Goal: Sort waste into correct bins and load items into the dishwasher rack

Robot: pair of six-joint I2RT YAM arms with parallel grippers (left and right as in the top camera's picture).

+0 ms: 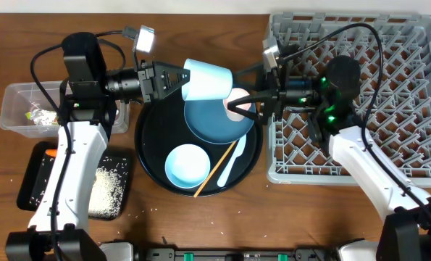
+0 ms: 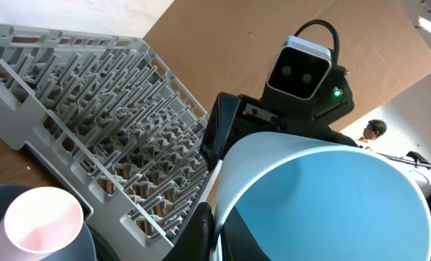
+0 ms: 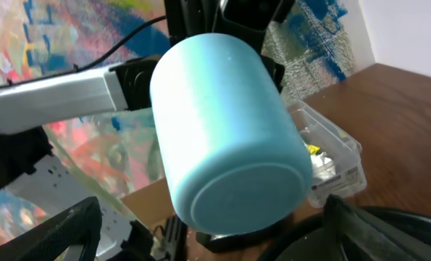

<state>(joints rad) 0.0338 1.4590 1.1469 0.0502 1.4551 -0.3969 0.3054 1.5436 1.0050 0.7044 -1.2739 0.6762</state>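
Light-blue cup held sideways by left hand, clamped on rim, above round black tray; cup base faces right hand, which is spread wide, holding nothing; pink cup upright on dark blue plate below; bowl, spoon, chopstick on tray; rack right of tray on counter.

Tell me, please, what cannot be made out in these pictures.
- Overhead: the left arm covers most of the carrot.
- Overhead: the light blue cup hides part of the dark blue plate.
- Overhead: the clear box holds contents too small to name.
- Left wrist: the bottom edge cuts off the pink cup.
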